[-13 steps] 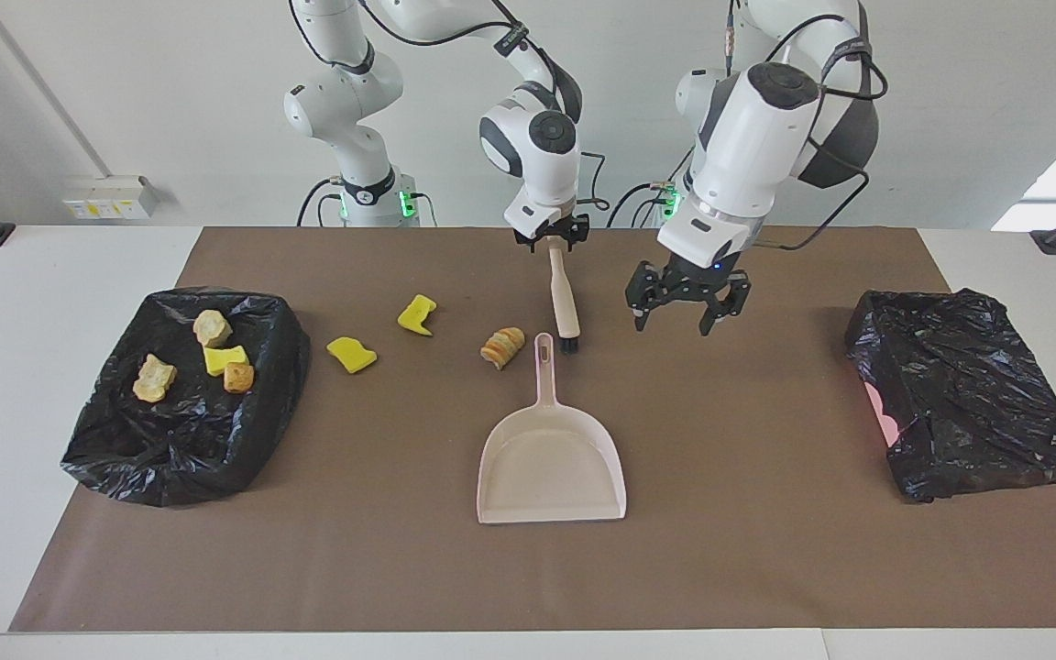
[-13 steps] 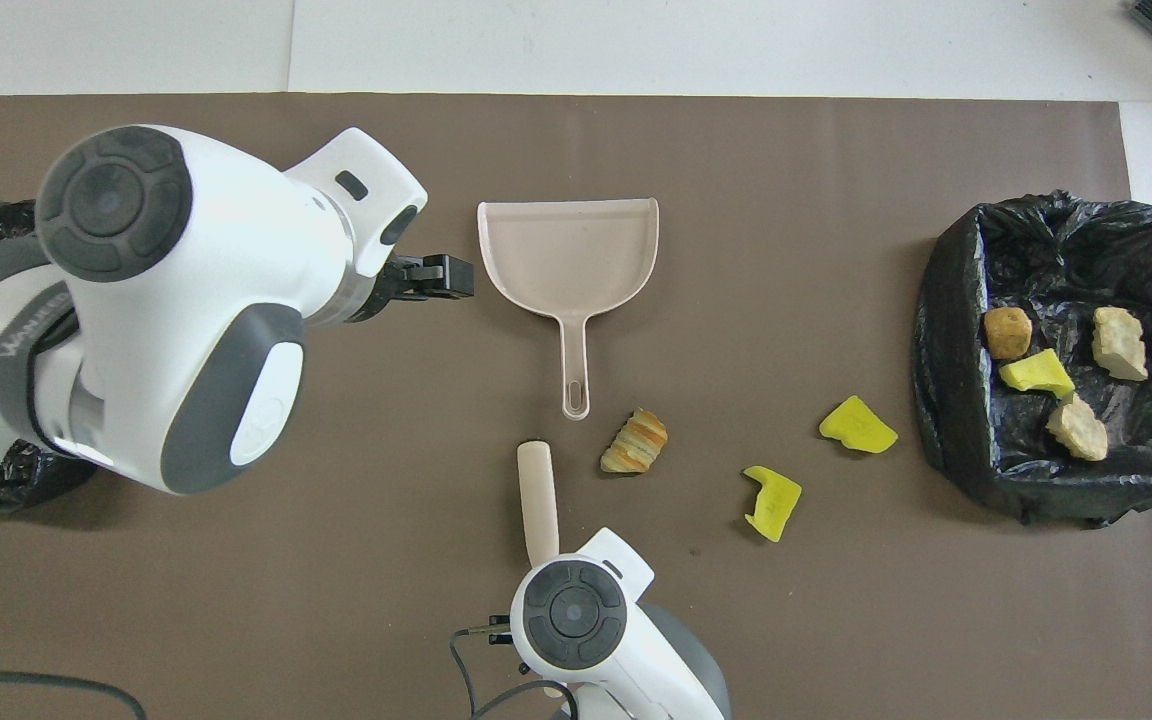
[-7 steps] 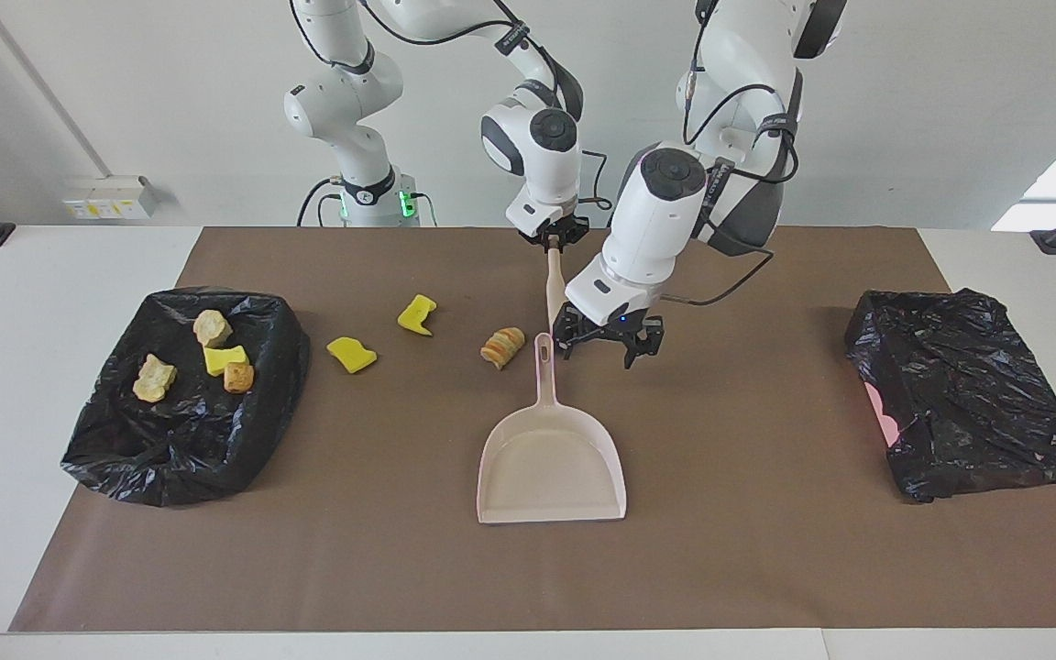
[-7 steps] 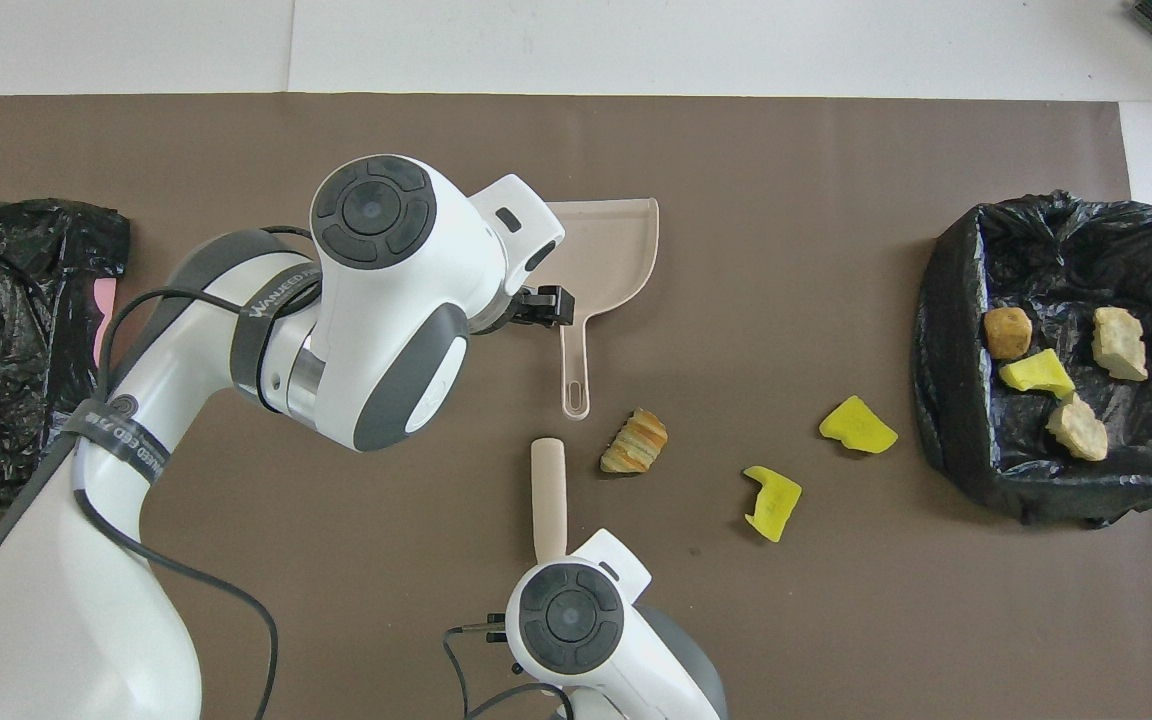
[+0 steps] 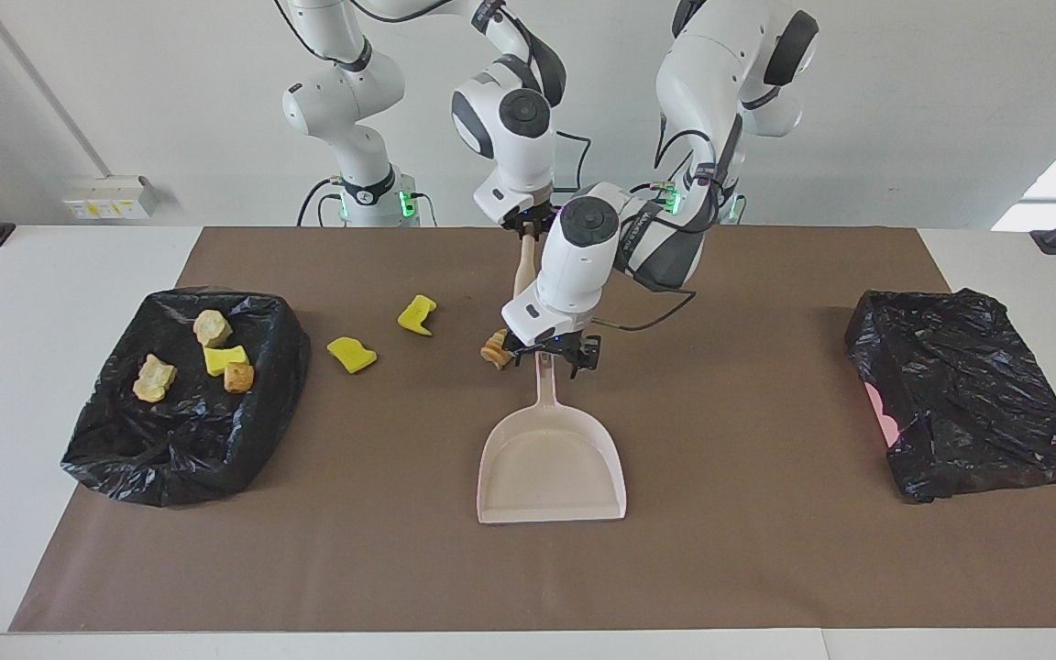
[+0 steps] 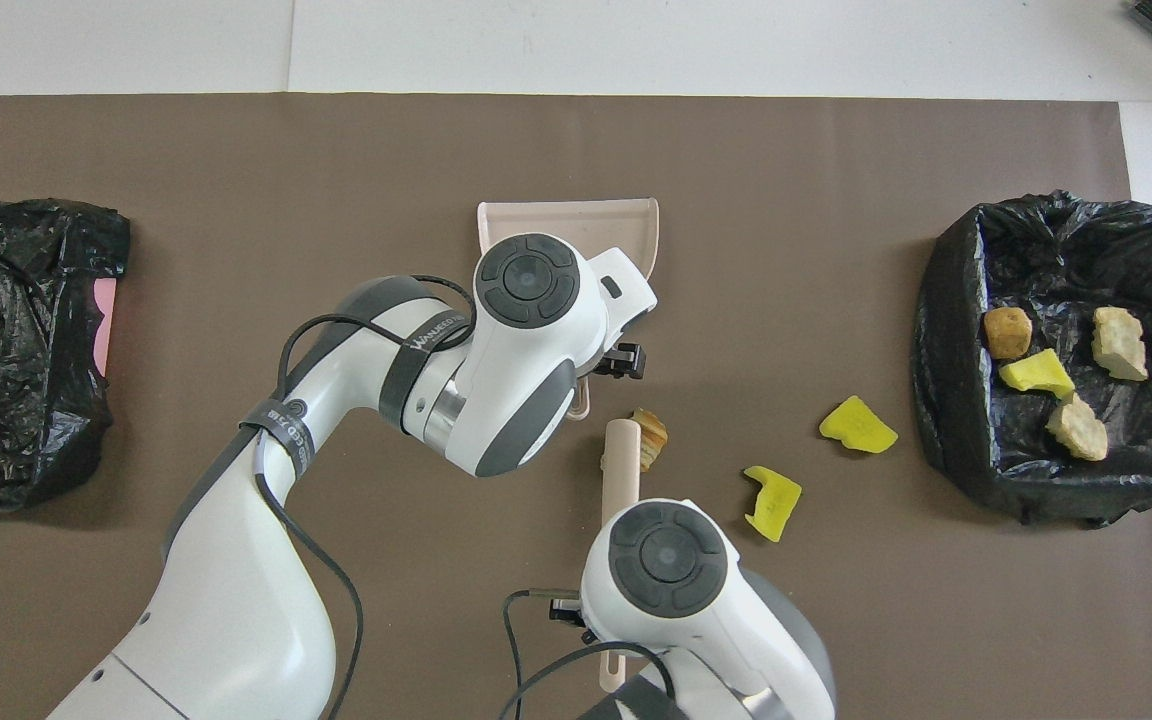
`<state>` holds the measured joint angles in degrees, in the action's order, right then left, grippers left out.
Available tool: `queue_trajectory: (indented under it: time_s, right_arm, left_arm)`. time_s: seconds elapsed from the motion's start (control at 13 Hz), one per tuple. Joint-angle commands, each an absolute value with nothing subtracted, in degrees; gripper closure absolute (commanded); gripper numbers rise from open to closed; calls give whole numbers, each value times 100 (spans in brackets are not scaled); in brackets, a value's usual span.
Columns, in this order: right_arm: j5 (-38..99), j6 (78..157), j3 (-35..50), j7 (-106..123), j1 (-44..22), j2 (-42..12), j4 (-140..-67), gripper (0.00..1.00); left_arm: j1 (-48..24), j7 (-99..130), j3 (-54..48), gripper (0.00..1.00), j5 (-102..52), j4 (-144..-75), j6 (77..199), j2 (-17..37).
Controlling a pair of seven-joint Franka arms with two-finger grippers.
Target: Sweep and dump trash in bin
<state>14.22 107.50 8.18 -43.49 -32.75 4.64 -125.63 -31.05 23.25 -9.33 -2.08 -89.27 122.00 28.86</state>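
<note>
My left gripper (image 5: 548,359) is above the handle of the beige dustpan (image 5: 551,458), open. My right gripper (image 5: 525,229) is shut on the upper end of the beige brush (image 6: 622,470). The brush slants down to a tan bread-like piece of trash (image 6: 652,436), and my left wrist hides its bristles. Two yellow scraps (image 5: 417,314) (image 5: 351,354) lie on the mat between that piece and the bin (image 5: 125,458). The bin, lined with a black bag, holds several more scraps (image 6: 1036,373).
A second black bag (image 5: 968,394) lies crumpled at the left arm's end of the table. The brown mat (image 5: 766,550) covers most of the table. The dustpan's (image 6: 566,212) mouth faces away from the robots.
My left arm swung in from its own end of the table and came down toward the dustpan handle. My right gripper closed on the brush and shifted it toward the bread-like piece.
</note>
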Motion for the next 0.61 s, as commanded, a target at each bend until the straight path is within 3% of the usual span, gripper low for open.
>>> queue_trajectory:
  time_s: [0.0,0.08,0.15,0.23,0.54]
  right_arm:
    - [1144,10154,844,-4289,-2831,791,-12630,100]
    - [942,9934,835,-4315,-2708,826,-12639,100]
    - [688,9714,844,-4255,-2516,878,-12639,100]
    - [642,9590,844,-4228,-2279,905,-12621,100]
    - [274,9404,844,-3990,-1671,905,-12700,100]
  left_arm:
    - [-3103,2364,-835,0,-97,-8780,12287,2936]
    - [-3103,2364,-826,0,-88,-8772,12296,2936]
    - [-3094,2364,-826,9,-88,-8771,12296,2936]
    - [-3094,2364,-826,25,-88,-8780,12278,2936]
    - [-3155,2373,-826,26,-88,-8912,12305,2927]
